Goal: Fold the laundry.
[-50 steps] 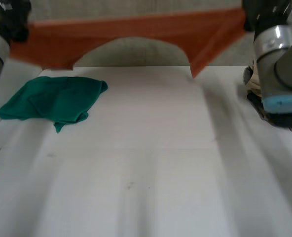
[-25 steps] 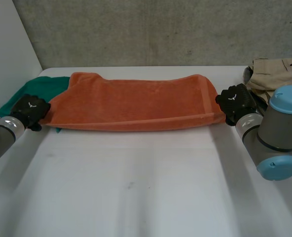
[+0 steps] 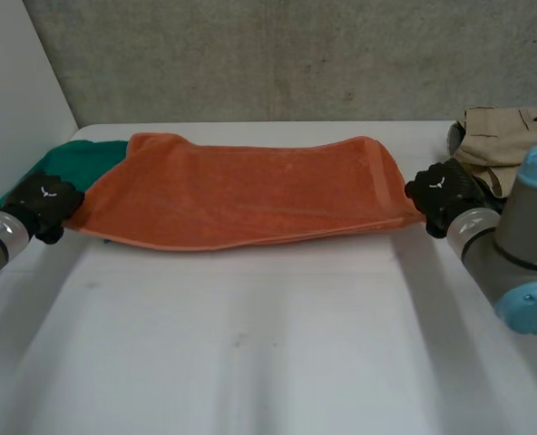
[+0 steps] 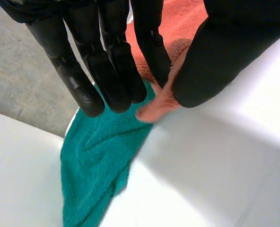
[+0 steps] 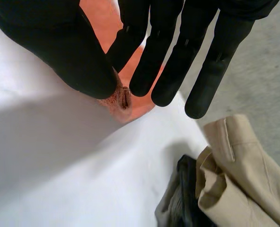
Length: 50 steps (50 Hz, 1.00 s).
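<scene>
Now your left hand (image 4: 115, 61) and right hand (image 5: 162, 61) each pinch a corner of the orange towel (image 3: 241, 195), seemingly folded once between them; green cloth (image 4: 97, 156) and beige garment (image 5: 244, 179) beside them wait unfolded.

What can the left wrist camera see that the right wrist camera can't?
Left wrist view: the left hand pinching one corner of the orange towel, with the green cloth lying past its fingertips. Right wrist view: the right hand pinching another corner, with a beige garment and something dark beside it, past the fingertips. Both have the orange towel and the white table.
</scene>
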Motion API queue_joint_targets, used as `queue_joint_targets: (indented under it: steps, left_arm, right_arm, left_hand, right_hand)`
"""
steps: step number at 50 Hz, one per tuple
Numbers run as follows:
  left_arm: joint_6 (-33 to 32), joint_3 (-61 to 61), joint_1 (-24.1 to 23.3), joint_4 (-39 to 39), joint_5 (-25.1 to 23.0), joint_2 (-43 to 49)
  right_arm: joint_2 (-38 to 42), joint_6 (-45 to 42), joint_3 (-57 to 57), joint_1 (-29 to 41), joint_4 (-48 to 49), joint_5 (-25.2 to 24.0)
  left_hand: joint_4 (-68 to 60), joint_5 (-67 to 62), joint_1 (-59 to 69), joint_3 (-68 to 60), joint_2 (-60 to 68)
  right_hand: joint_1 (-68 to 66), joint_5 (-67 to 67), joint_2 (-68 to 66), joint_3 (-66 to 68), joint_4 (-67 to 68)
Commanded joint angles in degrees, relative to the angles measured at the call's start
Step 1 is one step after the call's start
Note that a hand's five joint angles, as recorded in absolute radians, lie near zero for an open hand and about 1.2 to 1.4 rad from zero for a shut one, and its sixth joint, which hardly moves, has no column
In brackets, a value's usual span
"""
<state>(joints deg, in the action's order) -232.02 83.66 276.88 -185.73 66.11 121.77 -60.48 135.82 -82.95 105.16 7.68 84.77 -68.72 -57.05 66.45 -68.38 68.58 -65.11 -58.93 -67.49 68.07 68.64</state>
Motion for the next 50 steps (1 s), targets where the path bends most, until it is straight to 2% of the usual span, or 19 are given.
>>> queue_joint_targets:
  steps: [1,3,6,8,11,18,26,32,38,43,47,50]
  left_arm:
    - [-11.4,6.3,2.8,21.3,2.6,-9.9]
    - [-16.8,8.5,3.4,30.7,3.0,-13.1]
    - [-21.3,11.1,3.8,38.2,3.1,-15.9]
    - [-23.9,12.8,3.7,43.2,3.2,-18.1]
    - [-24.3,13.3,2.5,45.0,3.1,-19.0]
    - [-20.3,7.5,-2.3,40.6,4.0,-17.4]
    - [-9.6,-7.5,-8.1,30.6,8.0,-7.6]
    - [-3.4,-22.3,-11.3,24.5,13.4,2.4]
    - [-1.7,-34.9,-13.7,22.3,18.2,12.5]
    - [-1.8,-46.2,-15.0,22.3,24.2,21.1]
    - [-1.7,-50.9,-15.7,21.9,26.3,24.7]
    - [-1.8,-53.6,-16.5,21.1,25.5,26.9]
  right_arm:
    - [-5.2,-10.9,-0.7,-4.5,-22.5,-4.1]
    - [-5.8,-15.8,-1.2,-6.3,-32.6,-3.7]
    - [-6.1,-19.8,-1.9,-7.7,-39.9,-3.7]
    - [-6.3,-21.3,-2.2,-8.3,-39.8,-3.9]
    - [-6.2,-21.4,-1.9,-8.5,-37.2,-3.8]
    - [-3.7,-17.1,1.9,-7.5,-29.7,-3.7]
    - [3.2,-8.2,8.8,-4.7,-17.5,-1.5]
    - [9.2,-4.4,14.7,-2.7,-8.0,0.8]
    - [16.3,-3.4,22.6,-1.3,-0.6,3.3]
    - [23.5,-3.3,31.0,-0.5,3.4,6.4]
    - [27.2,-3.3,35.6,0.0,4.7,7.0]
    - [30.3,-3.5,39.2,0.6,5.8,6.6]
  left_hand:
    - [-11.3,-12.9,13.6,-11.6,11.4]
    - [-11.3,-12.9,13.6,-11.6,11.4]
    - [-11.3,-12.9,13.6,-11.6,11.4]
    - [-11.3,-12.9,13.6,-11.6,11.4]
    - [-11.3,-12.9,13.6,-11.6,11.4]
    - [-11.3,-12.9,13.6,-11.6,11.4]
    - [-11.3,-12.9,13.6,-11.6,11.4]
    - [-11.3,-12.9,13.6,-11.6,11.4]
    - [-11.3,-12.9,13.6,-11.6,11.4]
    - [-11.3,-12.9,13.6,-11.6,11.4]
    - [-11.3,-12.9,13.6,-11.6,11.4]
    - [-11.3,-12.9,13.6,-11.6,11.4]
  right_hand:
    - [-14.9,-11.1,-12.5,11.9,11.4]
    - [-14.9,-11.1,-12.5,11.9,11.4]
    - [-14.9,-11.1,-12.5,11.9,11.4]
    - [-14.9,-11.1,-12.5,11.9,11.4]
    - [-14.9,-11.1,-12.5,11.9,11.4]
    - [-14.9,-11.1,-12.5,11.9,11.4]
    - [-14.9,-11.1,-12.5,11.9,11.4]
    - [-14.9,-11.1,-12.5,11.9,11.4]
    - [-14.9,-11.1,-12.5,11.9,11.4]
    - [-14.9,-11.1,-12.5,11.9,11.4]
    - [-14.9,-11.1,-12.5,11.9,11.4]
    - [-14.9,-11.1,-12.5,11.9,11.4]
